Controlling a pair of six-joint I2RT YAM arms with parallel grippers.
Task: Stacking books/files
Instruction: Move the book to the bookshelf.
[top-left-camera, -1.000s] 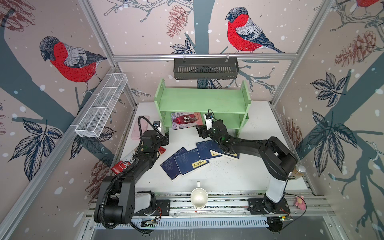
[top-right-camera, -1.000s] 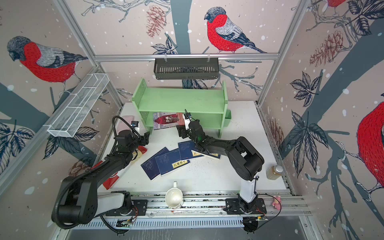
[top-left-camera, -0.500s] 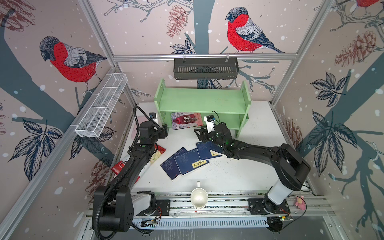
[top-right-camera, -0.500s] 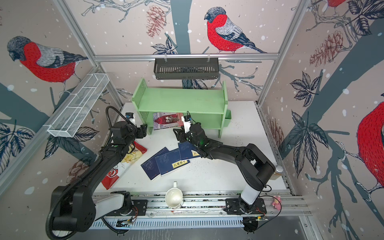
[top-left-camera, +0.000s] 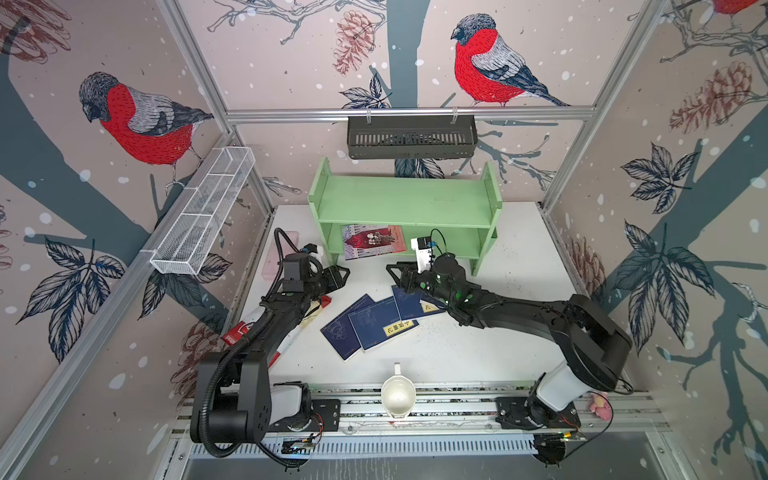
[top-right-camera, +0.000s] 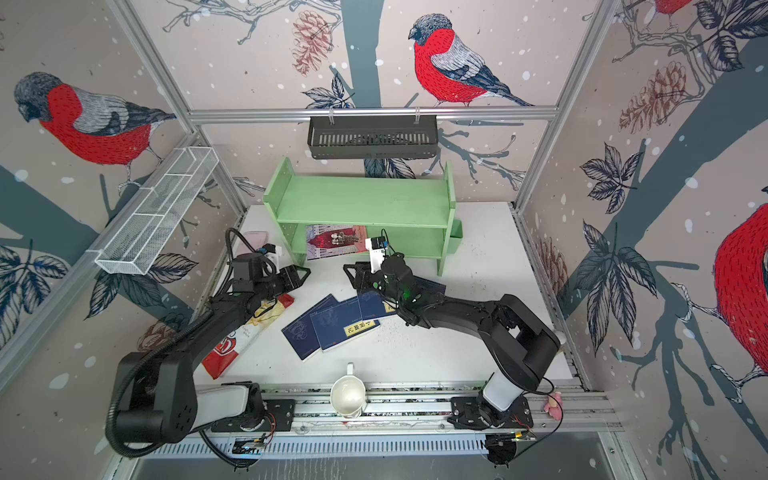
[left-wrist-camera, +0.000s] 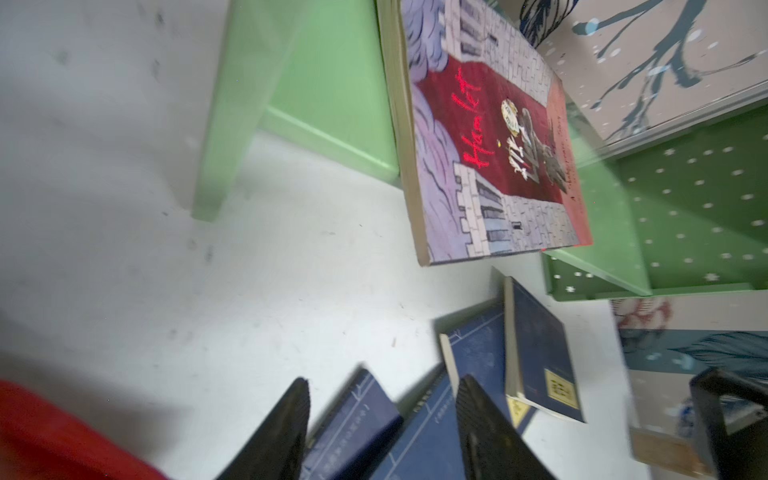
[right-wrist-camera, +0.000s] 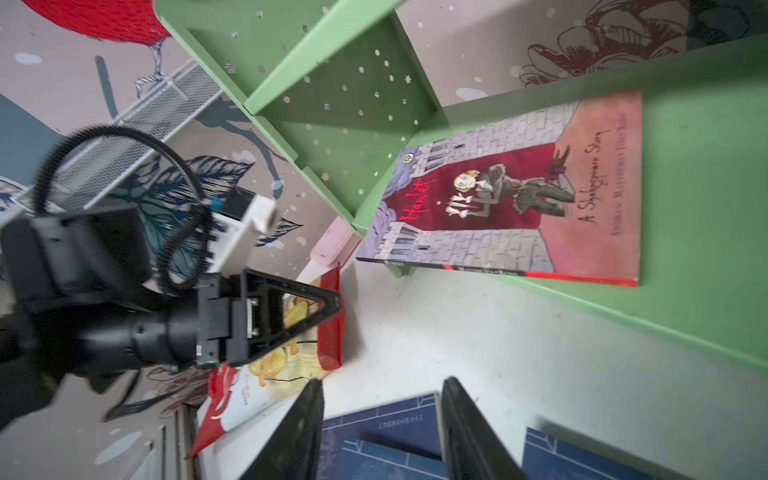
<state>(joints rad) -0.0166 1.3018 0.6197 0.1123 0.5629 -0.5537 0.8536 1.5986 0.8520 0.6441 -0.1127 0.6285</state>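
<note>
Left claw (top-left-camera: 345, 275) parted | right claw (top-left-camera: 392, 272) parted | both empty, stretched inward, facing

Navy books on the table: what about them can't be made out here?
Fourth navy book: mostly under the right arm in both top views.
Yellow title labels: too small to read in top views.
Left wrist view: nearest books blurred, cut by the edge, partly behind the left gripper.

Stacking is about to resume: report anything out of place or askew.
The pink-and-red book lies alone on the green shelf's lower board, jutting past its front edge, apart from the rest. The navy books lie fanned and crooked on the table, overlapping, not squared. A red crisp bag lies beside them.
</note>
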